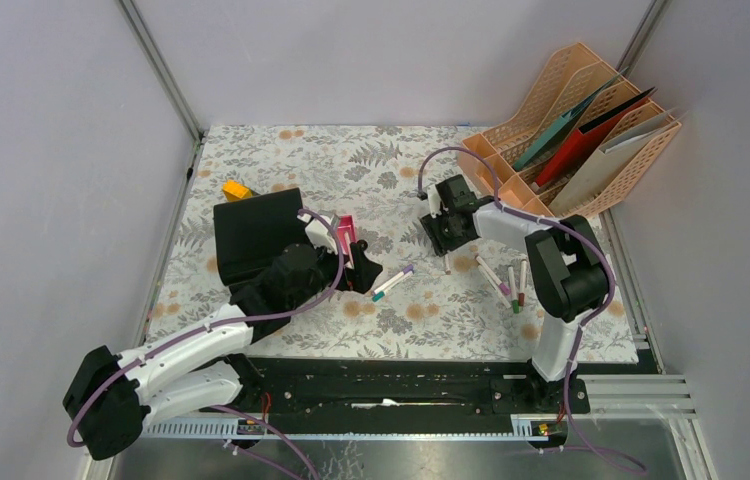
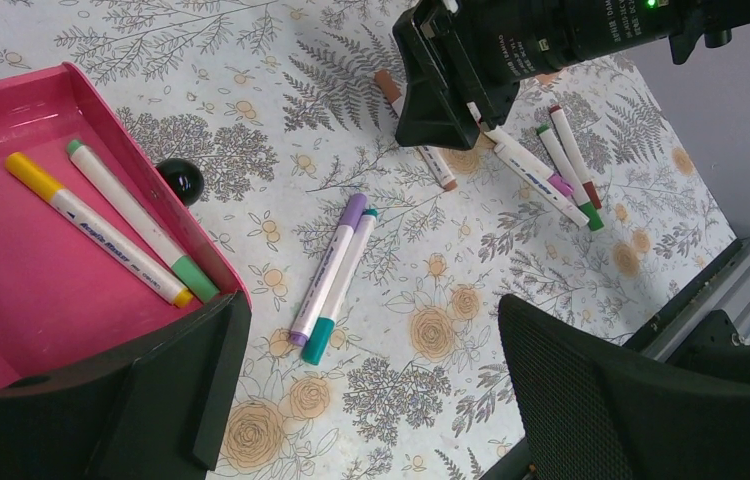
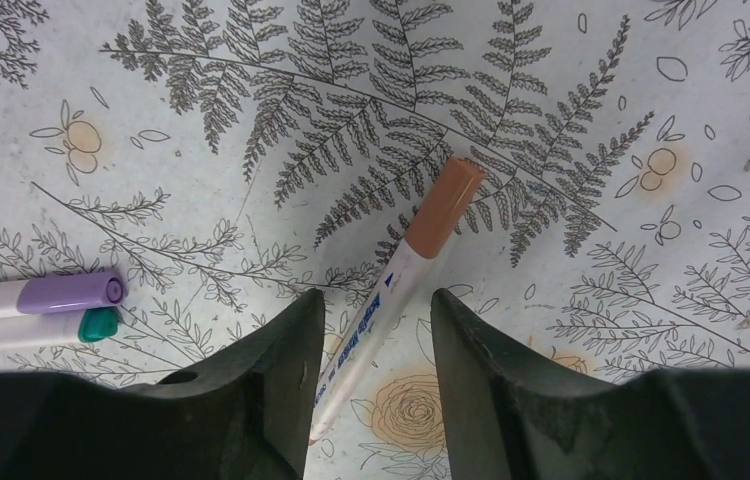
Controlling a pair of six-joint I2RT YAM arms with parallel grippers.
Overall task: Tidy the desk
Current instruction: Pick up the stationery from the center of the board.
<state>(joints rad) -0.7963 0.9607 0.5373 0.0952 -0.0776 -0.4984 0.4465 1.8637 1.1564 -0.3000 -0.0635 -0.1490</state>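
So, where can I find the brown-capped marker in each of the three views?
Top external: the brown-capped marker lies right of centre, just below the right hand.
Left wrist: upper middle, partly hidden under that hand.
Right wrist: in the centre, between the hand's two fingers.
Shared landmark: the purple and teal marker pair, which shows in all three views.

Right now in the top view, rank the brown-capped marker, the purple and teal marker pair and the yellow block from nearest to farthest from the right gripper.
1. Brown-capped marker, directly at the right gripper.
2. Purple and teal marker pair, left of it, toward the middle.
3. Yellow block, far left, toward the back.
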